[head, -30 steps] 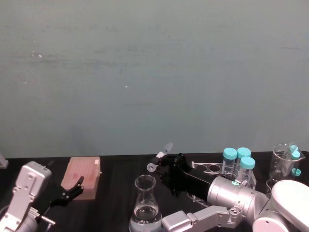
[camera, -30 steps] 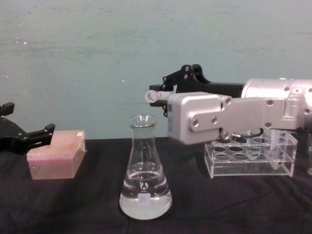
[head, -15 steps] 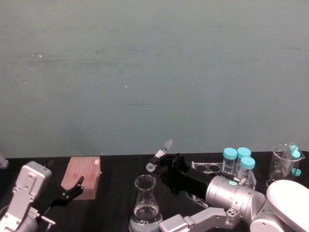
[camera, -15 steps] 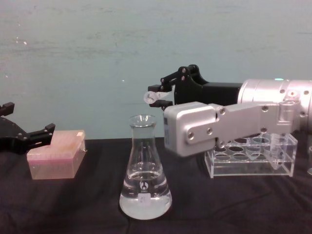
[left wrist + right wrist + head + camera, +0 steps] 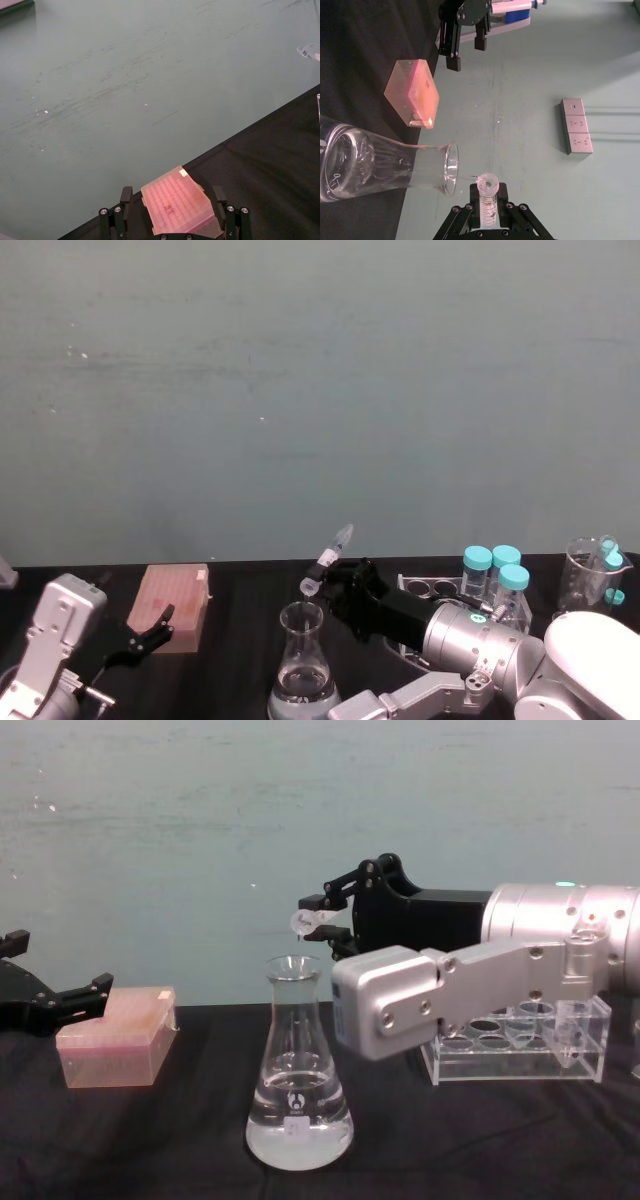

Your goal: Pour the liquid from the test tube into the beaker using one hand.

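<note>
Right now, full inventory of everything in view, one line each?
test tube: 1, clear, tilted over the beaker's mouth
beaker: 1, clear glass, table centre front
liquid: colourless, pooled in the beaker's base
tip box: 1, pink, table left
tube rack: 1, clear acrylic, table right
capped tubes: 3, teal caps, in the rack
glass container: 1, clear, far right
table: 1, black
right pincer: 1, black, shut on the test tube
left pincer: 1, black, open, near the tip box

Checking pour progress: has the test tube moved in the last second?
Yes. In the chest view the test tube, held in the right gripper, has shifted left, its mouth now closer to above the lip of the beaker.
</note>
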